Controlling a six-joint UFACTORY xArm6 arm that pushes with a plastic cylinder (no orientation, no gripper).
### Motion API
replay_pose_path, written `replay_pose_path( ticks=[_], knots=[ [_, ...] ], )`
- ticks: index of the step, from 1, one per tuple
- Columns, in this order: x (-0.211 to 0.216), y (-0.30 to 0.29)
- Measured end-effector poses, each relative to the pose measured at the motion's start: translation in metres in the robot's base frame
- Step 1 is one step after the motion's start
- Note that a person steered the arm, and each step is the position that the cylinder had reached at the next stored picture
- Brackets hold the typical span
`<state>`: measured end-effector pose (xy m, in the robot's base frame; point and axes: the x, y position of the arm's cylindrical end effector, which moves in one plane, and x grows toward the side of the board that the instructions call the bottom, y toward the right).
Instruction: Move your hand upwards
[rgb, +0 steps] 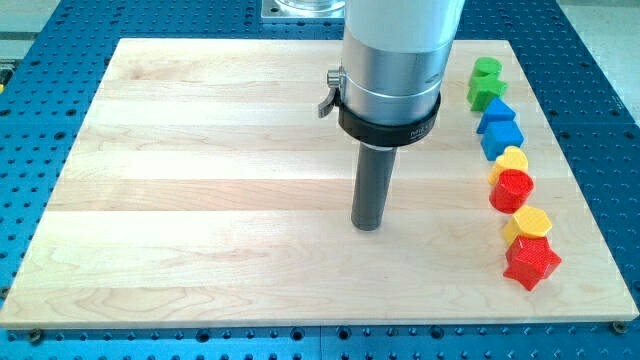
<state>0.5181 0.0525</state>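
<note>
My tip rests on the wooden board, a little right of the board's centre. It touches no block. A column of blocks runs down the view's right side, well to the right of the tip. From top to bottom: two green blocks, two blue blocks, a yellow block, a red round block, a yellow hexagonal block and a red star-shaped block. Neighbouring blocks in the column touch or nearly touch.
The board lies on a blue perforated table. The arm's silver body hangs over the board's upper middle and hides part of it.
</note>
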Motion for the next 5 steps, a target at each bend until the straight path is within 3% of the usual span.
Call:
replay_pose_path(
  ticks=[3,5],
  knots=[
    [-0.011,0.003],
    [-0.069,0.002]
  ],
)
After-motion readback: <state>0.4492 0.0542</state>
